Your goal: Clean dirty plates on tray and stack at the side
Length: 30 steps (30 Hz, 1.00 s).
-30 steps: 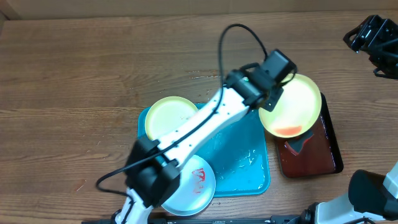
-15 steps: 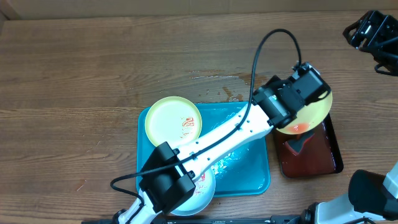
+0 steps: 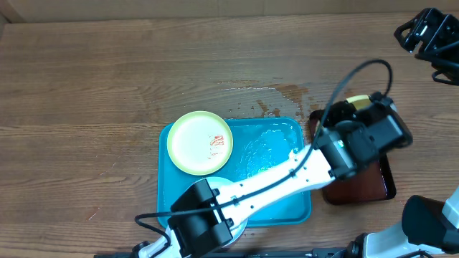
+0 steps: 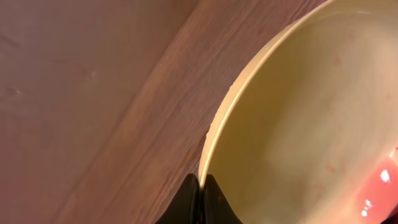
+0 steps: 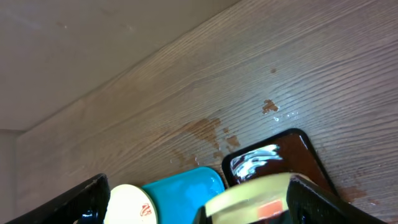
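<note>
My left gripper (image 3: pixel 362 118) is shut on the rim of a yellow-green dirty plate (image 4: pixel 298 118), which hangs tilted on edge over the dark red-brown tray (image 3: pixel 376 179). Only a sliver of that plate (image 3: pixel 356 100) shows from overhead. A red smear (image 4: pixel 385 180) sits low in it. Another yellow-green plate (image 3: pixel 200 142) with red marks lies at the back left of the turquoise tray (image 3: pixel 276 140). A pale plate (image 3: pixel 242 218) at the tray's front is mostly hidden under my left arm. My right gripper (image 3: pixel 422 34) is open at the far right, well away from the plates.
Brown stains and wet patches (image 3: pixel 276 93) mark the wood behind the trays. The right wrist view looks down on the turquoise tray (image 5: pixel 186 183), the dark tray (image 5: pixel 273 158) and the held plate (image 5: pixel 249 194). A wall edges the table at the back.
My left arm swung the held plate rightward from the turquoise tray's back right corner to over the dark tray, tipping it on edge. The right gripper's jaws spread a little wider.
</note>
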Each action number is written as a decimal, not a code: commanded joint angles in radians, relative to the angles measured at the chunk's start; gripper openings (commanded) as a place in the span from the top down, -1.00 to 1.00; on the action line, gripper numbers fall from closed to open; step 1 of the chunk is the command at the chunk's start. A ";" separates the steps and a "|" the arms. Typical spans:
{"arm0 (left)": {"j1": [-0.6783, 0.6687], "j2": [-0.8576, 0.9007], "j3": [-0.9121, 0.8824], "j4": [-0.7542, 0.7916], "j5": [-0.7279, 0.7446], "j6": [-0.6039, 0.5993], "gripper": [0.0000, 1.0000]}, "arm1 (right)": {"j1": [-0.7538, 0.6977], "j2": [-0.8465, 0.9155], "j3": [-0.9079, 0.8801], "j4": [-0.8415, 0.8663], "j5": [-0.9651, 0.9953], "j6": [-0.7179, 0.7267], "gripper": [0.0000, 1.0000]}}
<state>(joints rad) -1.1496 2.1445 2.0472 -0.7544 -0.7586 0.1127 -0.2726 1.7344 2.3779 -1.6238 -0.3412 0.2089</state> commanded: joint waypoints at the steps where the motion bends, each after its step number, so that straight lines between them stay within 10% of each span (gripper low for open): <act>1: -0.003 0.003 0.026 0.011 -0.065 0.044 0.92 | -0.023 -0.023 0.027 0.007 -0.014 -0.010 -0.87; 30: -0.010 0.027 -0.010 0.206 -0.273 0.224 0.92 | -0.050 -0.023 0.026 0.017 -0.103 -0.046 -0.97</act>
<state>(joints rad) -1.1587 2.1567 2.0460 -0.5522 -0.9859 0.3199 -0.3149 1.7344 2.3779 -1.6096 -0.4286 0.1783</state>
